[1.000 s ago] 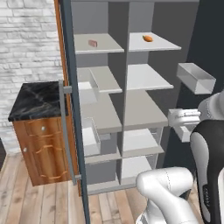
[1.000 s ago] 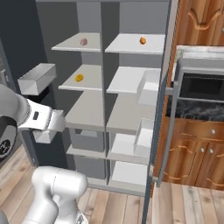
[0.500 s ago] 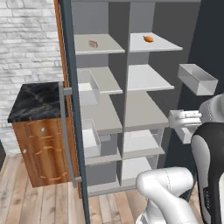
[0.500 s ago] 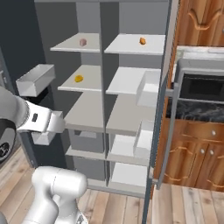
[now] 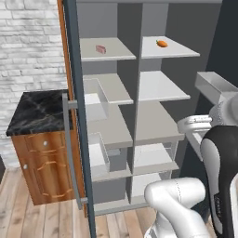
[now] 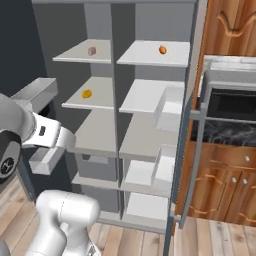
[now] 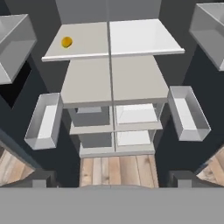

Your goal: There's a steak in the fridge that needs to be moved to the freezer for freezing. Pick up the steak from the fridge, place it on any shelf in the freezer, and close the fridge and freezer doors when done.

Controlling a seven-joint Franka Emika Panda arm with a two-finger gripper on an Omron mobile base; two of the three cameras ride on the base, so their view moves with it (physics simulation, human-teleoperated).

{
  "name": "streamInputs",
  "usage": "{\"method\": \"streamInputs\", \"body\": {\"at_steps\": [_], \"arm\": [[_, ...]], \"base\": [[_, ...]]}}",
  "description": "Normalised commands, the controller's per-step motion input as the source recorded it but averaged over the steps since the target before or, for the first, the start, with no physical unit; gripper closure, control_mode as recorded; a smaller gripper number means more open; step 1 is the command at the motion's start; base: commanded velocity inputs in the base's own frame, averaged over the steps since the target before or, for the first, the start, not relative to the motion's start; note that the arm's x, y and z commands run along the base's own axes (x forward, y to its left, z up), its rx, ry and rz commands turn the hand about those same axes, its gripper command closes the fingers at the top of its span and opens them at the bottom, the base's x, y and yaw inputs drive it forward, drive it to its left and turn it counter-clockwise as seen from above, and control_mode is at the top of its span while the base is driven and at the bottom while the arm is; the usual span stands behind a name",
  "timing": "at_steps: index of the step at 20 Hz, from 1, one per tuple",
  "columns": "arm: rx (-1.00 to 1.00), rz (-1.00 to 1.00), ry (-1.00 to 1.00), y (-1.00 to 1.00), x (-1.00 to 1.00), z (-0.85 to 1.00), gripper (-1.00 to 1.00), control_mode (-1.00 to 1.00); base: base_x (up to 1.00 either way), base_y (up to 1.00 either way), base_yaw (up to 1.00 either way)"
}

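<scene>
The steak (image 5: 101, 49) (image 6: 92, 50), a small pinkish slab, lies on the topmost shelf (image 5: 118, 51) (image 6: 72, 56) of the freezer, the left half of the unit. The fridge half (image 5: 162, 88) (image 6: 150, 95) stands beside it. Both doors are swung wide: the freezer door (image 5: 76, 121) (image 6: 17, 50) and the fridge door (image 5: 228, 42) (image 6: 194, 75). My gripper (image 7: 111, 178) is open with nothing between its fingertips (image 7: 40, 178). It hangs well back from the shelves at mid height, facing them. My hand (image 5: 195, 124) (image 6: 47, 134) is far below the steak.
A small orange carrot (image 5: 161, 43) (image 6: 163, 49) lies on the fridge's top shelf. A yellow-orange fruit (image 6: 87, 93) (image 7: 66, 42) sits on the freezer's second shelf. Door bins (image 7: 43, 120) (image 7: 187, 111) jut inward on both sides. A marble-topped cabinet (image 5: 32, 116) stands left, an oven (image 6: 227, 107) right.
</scene>
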Motion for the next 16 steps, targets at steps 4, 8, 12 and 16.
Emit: {"method": "streamInputs", "body": {"at_steps": [4,8,12,16], "arm": [[0.0,0.0,0.0,0.0,0.0,0.0,-1.0,1.0],[0.0,0.0,0.0,0.0,0.0,0.0,-1.0,1.0],[0.0,0.0,-0.05,-0.1,-0.4,0.01,-1.0,-1.0],[0.0,0.01,-0.15,-0.56,-0.72,0.09,-1.0,-1.0]], "base": [[-0.61,0.0,0.0],[-0.04,0.0,0.0],[-0.2,0.0,0.0],[0.0,0.0,0.0]]}}
